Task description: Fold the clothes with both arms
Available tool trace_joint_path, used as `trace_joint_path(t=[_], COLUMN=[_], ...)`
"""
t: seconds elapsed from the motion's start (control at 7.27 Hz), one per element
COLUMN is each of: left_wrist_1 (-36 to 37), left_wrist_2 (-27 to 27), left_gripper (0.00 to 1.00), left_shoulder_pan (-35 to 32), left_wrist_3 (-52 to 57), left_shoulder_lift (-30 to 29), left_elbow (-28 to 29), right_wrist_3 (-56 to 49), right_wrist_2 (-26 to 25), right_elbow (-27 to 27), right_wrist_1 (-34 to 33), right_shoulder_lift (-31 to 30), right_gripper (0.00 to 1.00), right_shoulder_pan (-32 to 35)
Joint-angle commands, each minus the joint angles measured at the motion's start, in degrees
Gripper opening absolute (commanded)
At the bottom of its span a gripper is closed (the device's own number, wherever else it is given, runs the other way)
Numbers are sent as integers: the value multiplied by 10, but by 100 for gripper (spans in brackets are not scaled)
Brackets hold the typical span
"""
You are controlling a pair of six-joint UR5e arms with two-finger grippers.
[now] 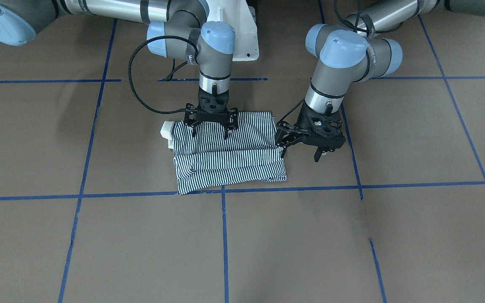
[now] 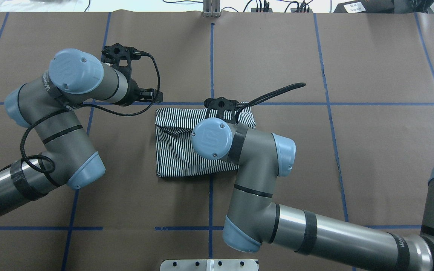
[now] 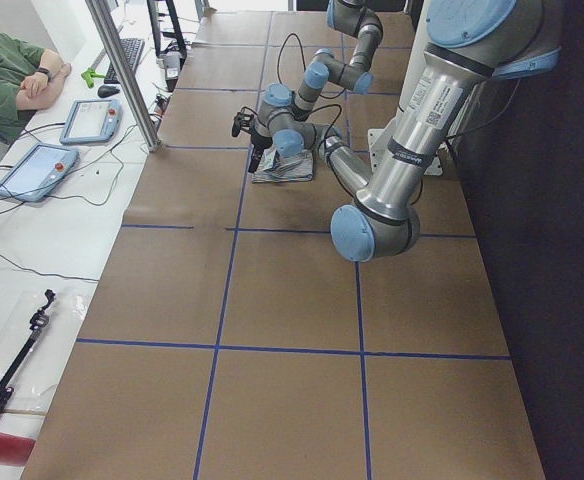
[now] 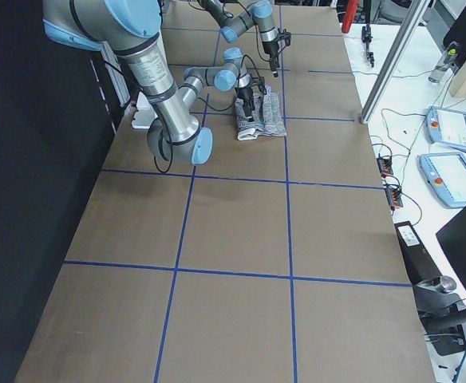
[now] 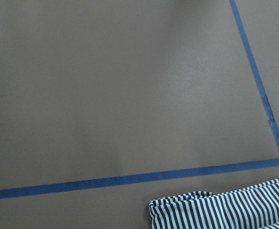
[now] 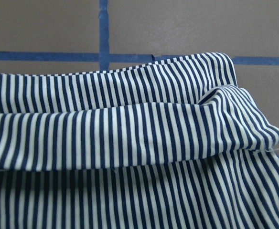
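The striped polo shirt (image 1: 230, 164) lies folded into a small rectangle on the brown table, and its cream collar (image 1: 167, 130) pokes out at one side. My right gripper (image 1: 210, 134) is open, pointing down, with its fingertips at the shirt's half nearer the robot. My left gripper (image 1: 300, 153) is open and empty, just beside the shirt's edge and off the cloth. In the overhead view the right wrist covers part of the shirt (image 2: 179, 150). The right wrist view shows striped folds (image 6: 130, 143) close up. The left wrist view shows only a shirt corner (image 5: 216, 210).
Blue tape lines (image 1: 224, 235) divide the brown table into squares. The white pedestal base (image 1: 242, 33) stands behind the shirt. An operator (image 3: 12, 80) and teach pendants (image 3: 37, 170) are on a side bench beyond a metal post (image 3: 122, 70).
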Motion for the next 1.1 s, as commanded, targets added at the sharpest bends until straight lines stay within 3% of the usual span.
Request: trace_joint_path(t=[0.0, 0.41, 0.69, 0.83, 0.96], left_wrist_1=[0, 0, 1, 1, 2], left_wrist_2=[0, 0, 0, 0, 1], left_gripper=[100, 100, 100, 100, 100], left_shoulder_pan=[0, 0, 0, 0, 1], left_wrist_3=[0, 0, 0, -1, -3], left_shoulder_lift=[0, 0, 0, 0, 1], left_elbow=[0, -3, -3, -3, -1], right_wrist_3=[-24, -57, -98, -135, -158], right_wrist_2=[-8, -7, 12, 34, 94], right_elbow=[-25, -102, -212, -267, -279], right_wrist_1=[2, 7, 59, 94, 94], right_shoulder_lift=[2, 39, 90, 107, 119], right_gripper=[100, 100, 100, 100, 100], right_shoulder_pan=[10, 58, 123, 162, 208])
